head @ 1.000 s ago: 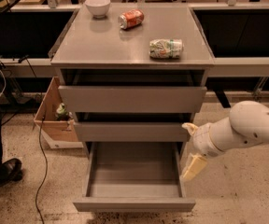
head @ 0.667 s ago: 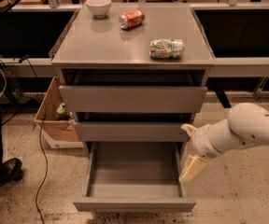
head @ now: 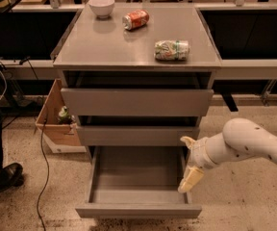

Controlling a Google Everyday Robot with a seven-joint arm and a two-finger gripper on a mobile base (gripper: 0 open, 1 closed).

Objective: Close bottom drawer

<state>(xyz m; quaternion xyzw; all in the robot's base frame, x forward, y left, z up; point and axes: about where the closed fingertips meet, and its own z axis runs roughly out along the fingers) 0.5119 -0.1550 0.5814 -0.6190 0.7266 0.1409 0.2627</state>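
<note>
The bottom drawer (head: 138,211) of the grey cabinet (head: 129,52) is pulled far out, and its empty grey box interior (head: 137,174) shows. My gripper (head: 187,160), on a white arm (head: 249,143) reaching in from the right, is at the drawer's right side wall, just under the middle drawer front (head: 137,135). Its fingers are apart: one fingertip (head: 190,178) hangs over the drawer's right edge and the other sits higher, near the middle drawer's corner. It holds nothing.
The top drawer (head: 136,102) and the middle drawer stand slightly out. On the cabinet top are a white bowl (head: 101,6), a red can (head: 135,19) and a crushed green-white can (head: 172,50). A cardboard box (head: 54,121), a floor cable (head: 43,172) and a person's shoe (head: 4,177) are to the left.
My gripper has shifted slightly left toward the bottom drawer's right side. The drawer has not moved.
</note>
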